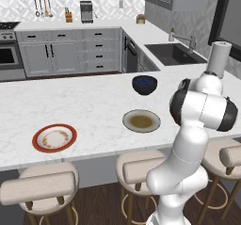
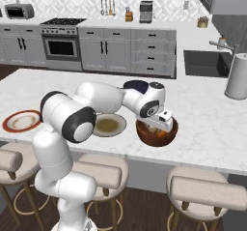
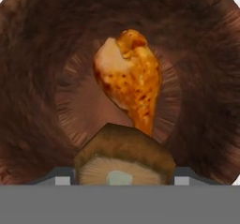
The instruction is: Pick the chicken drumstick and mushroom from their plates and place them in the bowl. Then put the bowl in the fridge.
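mushroom (gills up) | between fingers | gripper over bowl

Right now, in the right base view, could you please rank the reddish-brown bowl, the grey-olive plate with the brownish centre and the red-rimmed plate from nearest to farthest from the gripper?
1. The reddish-brown bowl: directly under the gripper, which reaches into it.
2. The grey-olive plate with the brownish centre: beside the bowl, on the counter.
3. The red-rimmed plate: at the counter's far end, beyond the arm.
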